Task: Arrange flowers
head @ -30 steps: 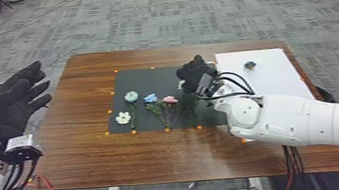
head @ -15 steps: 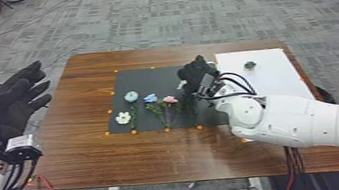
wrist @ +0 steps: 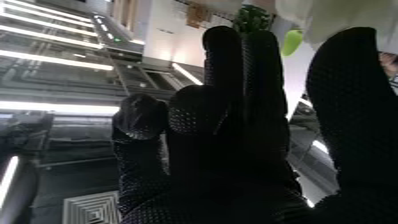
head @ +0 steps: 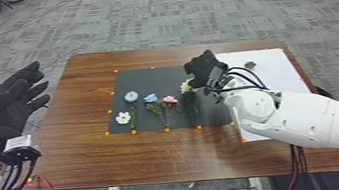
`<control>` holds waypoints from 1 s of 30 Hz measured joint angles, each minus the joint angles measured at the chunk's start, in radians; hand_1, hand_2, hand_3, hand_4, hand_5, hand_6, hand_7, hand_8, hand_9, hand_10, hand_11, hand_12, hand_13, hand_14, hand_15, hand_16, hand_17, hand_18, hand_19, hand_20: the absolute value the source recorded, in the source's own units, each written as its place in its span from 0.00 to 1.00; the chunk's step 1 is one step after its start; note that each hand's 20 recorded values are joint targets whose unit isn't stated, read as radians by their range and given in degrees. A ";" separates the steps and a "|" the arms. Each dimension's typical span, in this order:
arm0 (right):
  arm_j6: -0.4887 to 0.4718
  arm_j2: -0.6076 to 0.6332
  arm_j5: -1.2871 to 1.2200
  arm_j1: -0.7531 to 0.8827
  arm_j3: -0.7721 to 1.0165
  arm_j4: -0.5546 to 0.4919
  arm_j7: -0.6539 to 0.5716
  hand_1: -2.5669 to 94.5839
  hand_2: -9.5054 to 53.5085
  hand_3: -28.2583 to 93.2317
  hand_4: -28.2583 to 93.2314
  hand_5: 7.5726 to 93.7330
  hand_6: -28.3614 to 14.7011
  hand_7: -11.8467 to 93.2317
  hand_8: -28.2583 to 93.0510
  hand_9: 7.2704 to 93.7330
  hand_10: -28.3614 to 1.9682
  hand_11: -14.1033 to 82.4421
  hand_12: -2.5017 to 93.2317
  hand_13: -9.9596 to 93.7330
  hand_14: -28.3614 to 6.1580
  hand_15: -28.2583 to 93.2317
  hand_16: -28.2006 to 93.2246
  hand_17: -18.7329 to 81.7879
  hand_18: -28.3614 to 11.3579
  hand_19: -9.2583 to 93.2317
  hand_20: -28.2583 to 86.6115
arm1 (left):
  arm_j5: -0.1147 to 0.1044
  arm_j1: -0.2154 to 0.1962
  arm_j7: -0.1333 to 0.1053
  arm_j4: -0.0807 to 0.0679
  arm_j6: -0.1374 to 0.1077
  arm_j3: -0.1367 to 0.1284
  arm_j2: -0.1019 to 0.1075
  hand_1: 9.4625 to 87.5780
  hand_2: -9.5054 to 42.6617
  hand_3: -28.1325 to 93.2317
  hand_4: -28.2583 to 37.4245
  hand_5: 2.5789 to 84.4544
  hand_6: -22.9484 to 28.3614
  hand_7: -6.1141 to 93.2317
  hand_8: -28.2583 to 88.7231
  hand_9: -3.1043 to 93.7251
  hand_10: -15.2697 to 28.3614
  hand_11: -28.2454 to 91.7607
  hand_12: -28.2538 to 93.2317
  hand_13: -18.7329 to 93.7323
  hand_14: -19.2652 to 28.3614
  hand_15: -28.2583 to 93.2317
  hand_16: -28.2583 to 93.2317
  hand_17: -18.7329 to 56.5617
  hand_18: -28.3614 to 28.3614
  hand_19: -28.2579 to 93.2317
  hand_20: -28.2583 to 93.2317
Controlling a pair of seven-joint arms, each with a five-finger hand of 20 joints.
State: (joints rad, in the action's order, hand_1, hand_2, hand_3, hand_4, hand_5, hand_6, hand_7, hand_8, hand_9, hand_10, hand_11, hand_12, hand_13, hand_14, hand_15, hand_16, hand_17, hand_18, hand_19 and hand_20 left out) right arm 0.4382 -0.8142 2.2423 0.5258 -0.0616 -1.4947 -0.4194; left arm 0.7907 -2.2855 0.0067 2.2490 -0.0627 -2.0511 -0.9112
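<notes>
The right hand (head: 205, 70) was over the black mat's (head: 142, 80) right edge, fingers loosely released — some straight, some bent. Near it, a cream flower (head: 186, 86) was on the mat; farther left lay a pink flower (head: 169, 99), blue flower (head: 150, 98), pale green flower (head: 131, 95) and white flower (head: 123, 118). Left of the mat — the left hand (head: 8, 106), fingers relaxed.

And it's smooth, faintly glossy brown wood across the table (head: 87, 163), a matt black sheet (head: 147, 77) inside its far edge, a papery white sheet (head: 275, 72) by its far right corner, and rough black cloth over the right hand (head: 204, 68)!
</notes>
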 measured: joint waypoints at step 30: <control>-0.406 0.085 -0.104 0.230 0.474 0.032 -0.227 0.50 0.00 0.92 0.00 0.30 0.50 0.30 0.14 0.38 0.62 0.31 0.16 0.67 0.66 0.92 0.45 0.52 0.24 0.95 0.68 | 0.000 -0.010 -0.001 0.004 -0.002 -0.007 -0.011 0.19 0.10 0.81 0.00 0.23 0.47 0.22 0.18 0.20 0.57 0.36 0.40 0.22 0.67 0.52 0.21 0.07 0.85 0.55 0.30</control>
State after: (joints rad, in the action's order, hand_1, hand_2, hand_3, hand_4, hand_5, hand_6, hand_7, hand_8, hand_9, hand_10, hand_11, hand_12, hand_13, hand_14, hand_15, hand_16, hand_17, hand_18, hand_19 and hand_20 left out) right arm 0.0317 -0.7288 2.1379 0.7562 0.4124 -1.4625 -0.6468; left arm 0.7907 -2.2955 0.0052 2.2531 -0.0643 -2.0582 -0.9223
